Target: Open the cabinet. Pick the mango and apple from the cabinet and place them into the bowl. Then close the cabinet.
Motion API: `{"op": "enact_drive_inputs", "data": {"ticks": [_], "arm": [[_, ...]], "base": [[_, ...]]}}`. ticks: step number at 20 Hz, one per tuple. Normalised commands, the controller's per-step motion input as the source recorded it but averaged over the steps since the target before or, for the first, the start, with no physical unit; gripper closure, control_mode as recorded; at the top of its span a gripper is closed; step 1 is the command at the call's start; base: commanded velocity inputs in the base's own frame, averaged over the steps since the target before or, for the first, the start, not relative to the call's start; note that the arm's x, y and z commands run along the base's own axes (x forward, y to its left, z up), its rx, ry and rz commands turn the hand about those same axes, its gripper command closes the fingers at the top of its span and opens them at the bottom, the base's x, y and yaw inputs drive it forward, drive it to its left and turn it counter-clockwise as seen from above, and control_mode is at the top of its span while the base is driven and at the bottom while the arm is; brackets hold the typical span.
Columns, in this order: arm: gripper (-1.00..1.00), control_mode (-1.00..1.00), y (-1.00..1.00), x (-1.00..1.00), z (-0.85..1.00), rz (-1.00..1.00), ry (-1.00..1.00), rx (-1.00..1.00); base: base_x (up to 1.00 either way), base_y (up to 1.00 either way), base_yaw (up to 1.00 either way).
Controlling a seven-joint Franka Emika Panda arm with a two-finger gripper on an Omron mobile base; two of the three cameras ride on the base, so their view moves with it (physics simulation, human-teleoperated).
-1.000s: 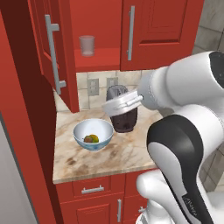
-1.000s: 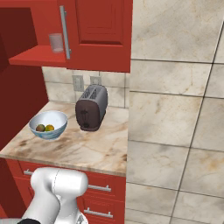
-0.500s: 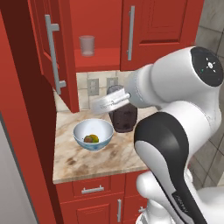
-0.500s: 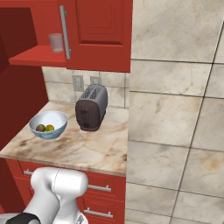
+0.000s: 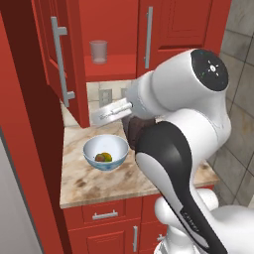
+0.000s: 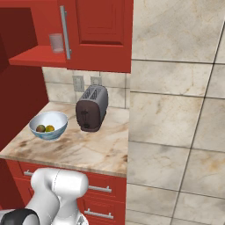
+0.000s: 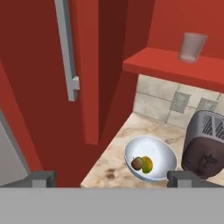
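The cabinet [image 5: 163, 30] has its left door [image 5: 54, 59] swung open and its right door shut. The pale blue bowl [image 5: 94, 159] stands on the counter below it, with the yellow-green mango [image 5: 107, 158] and the dark red apple [image 5: 100, 158] side by side inside. From the right I see the same bowl [image 6: 47, 134], mango [image 6: 50, 128] and apple [image 6: 40, 128]. In the hand view my gripper [image 7: 112, 179] is open and holds nothing, above the bowl [image 7: 159, 148], apple [image 7: 137, 163] and mango [image 7: 148, 164], facing the open door [image 7: 39, 96] and its bar handle [image 7: 65, 48].
A clear glass cup [image 5: 98, 51] stands on the red shelf [image 5: 111, 68]. A dark toaster [image 6: 91, 108] sits right of the bowl, against the wall outlets [image 6: 79, 82]. Lower red drawers [image 5: 104, 214] run under the marble counter [image 6: 88, 149]. A tiled wall [image 6: 176, 110] closes the right side.
The hand has swung left from over the toaster toward the open door, and the elbow has risen. The jaws stayed open. The fruit and bowl have not moved.
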Motion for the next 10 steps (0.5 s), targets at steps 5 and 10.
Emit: {"op": "enact_drive_inputs", "data": {"ticks": [5,10], "arm": [[-1.0,-1.0,0.15,0.19,-0.31,0.0,0.04,0.0],[-1.0,-1.0,0.14,0.17,-0.15,0.0,0.0,0.0]], "base": [[0.0,0.0,0.0],[0.0,0.0,0.0]]}}
